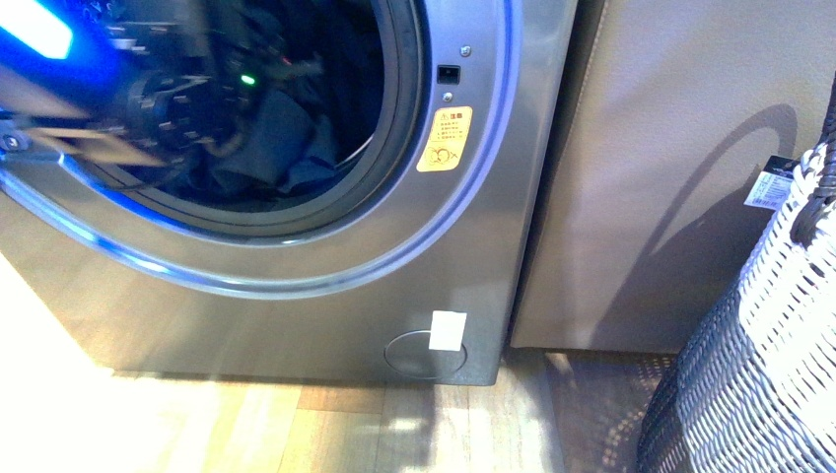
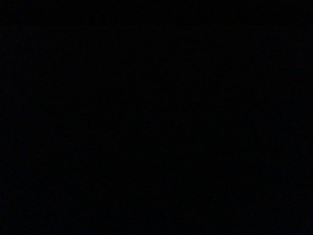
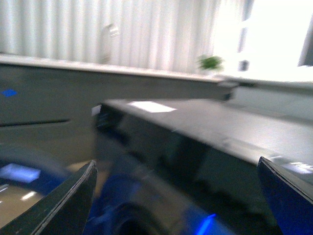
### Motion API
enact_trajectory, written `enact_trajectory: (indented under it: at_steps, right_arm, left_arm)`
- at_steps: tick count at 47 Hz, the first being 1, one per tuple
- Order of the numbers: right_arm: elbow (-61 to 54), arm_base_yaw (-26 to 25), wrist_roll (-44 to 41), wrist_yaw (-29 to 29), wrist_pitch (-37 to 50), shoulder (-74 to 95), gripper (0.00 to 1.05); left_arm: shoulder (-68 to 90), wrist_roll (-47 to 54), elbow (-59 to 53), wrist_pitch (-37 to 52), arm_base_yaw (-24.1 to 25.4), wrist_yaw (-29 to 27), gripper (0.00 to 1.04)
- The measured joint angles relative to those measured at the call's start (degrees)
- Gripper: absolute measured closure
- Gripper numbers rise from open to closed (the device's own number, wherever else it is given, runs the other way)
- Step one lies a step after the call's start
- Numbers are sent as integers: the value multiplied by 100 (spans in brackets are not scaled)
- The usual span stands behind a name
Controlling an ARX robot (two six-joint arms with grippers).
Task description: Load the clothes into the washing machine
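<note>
The washing machine (image 1: 325,266) is silver-grey, with its round porthole open and a blue-lit ring around it. Dark navy clothes (image 1: 286,148) lie in a heap inside the drum. My left arm (image 1: 168,103), motion-blurred, reaches into the drum mouth from the left, just above the clothes. Its jaws are hidden, and the left wrist view is dark. My right gripper (image 3: 178,196) is open and empty, with its fingers (image 3: 68,205) wide apart. It is held in front of the blurred machine (image 3: 195,147).
An orange warning sticker (image 1: 444,139) sits right of the porthole, and a white label (image 1: 448,330) low on the front. A plain grey-brown cabinet (image 1: 670,177) stands to the right of the machine. A white-and-dark wicker basket (image 1: 759,365) stands at the far right on the wood floor (image 1: 296,424).
</note>
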Motion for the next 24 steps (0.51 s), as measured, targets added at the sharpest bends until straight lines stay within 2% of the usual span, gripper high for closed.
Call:
enact_trajectory:
  at_steps: [1,2,6,9,16,24]
  right_arm:
    - [-48,42,-39,304,103,-15,8]
    - [-160,116,-232,911,295,-59,8]
    - [-734,337,-660,2629,813,-369,8]
    - [-1231,461,-815,3484,1049,-695,8]
    - [-2522,710,-977,4704,1523,-1641,8]
    - [-4131,1027,-999,5593,1982,-2562,8]
  left_arm:
    - [0,4,20,-22,0,-2,81]
    - [0,11,33,-28,0,-2,81]
    - [0,37,72,-55,15,11,81]
    - [0,39,76,-55,37,17,81]
    - [0,37,76,-59,79,55,81]
    - [0,33,70,-44,79,116,81]
